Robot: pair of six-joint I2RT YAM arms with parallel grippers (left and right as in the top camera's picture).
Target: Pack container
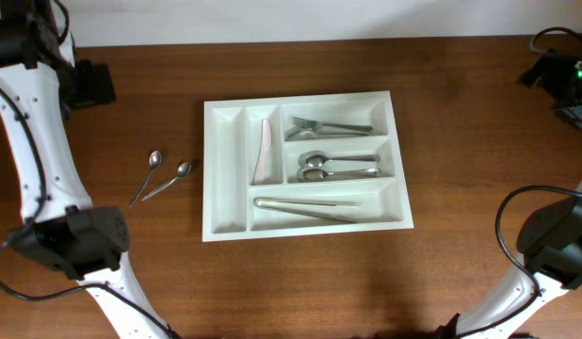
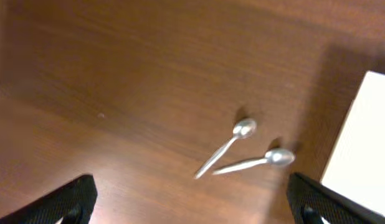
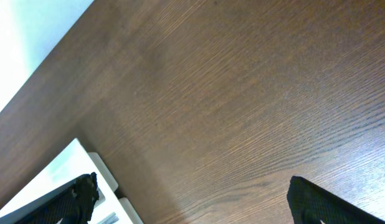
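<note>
The left gripper (image 2: 189, 194) is spread wide and holds nothing. In the left wrist view only its two black fingers (image 2: 71, 202) show, at the bottom corners. It hangs above a brown wooden surface (image 2: 118, 74).

Just ahead of it lie two small metal teaspoons (image 2: 242, 149). Their bowls point toward the container and their handle ends come close together in a narrow V. At the right edge of the same view is a white side of the container (image 2: 367, 143).

The right gripper (image 3: 192, 198) is likewise wide open and empty, its dark fingers (image 3: 308, 199) at the bottom corners of the right wrist view. Bare wood lies below it, and a white corner of the container (image 3: 61, 168) shows at lower left.

From overhead, the container (image 1: 208, 169) sits flat near the middle of the surface (image 1: 460, 85), between the two arms, with the teaspoons (image 1: 164, 176) near its left side.

- The second narrow compartment holds a pale pink utensil (image 1: 265, 151), laid lengthwise.
- The top wide compartment holds a fork (image 1: 329, 126).
- The middle wide compartment holds spoons (image 1: 333, 168), bowls to the left.
- The bottom wide compartment holds a long metal utensil (image 1: 305, 205); I cannot tell its kind.
</note>
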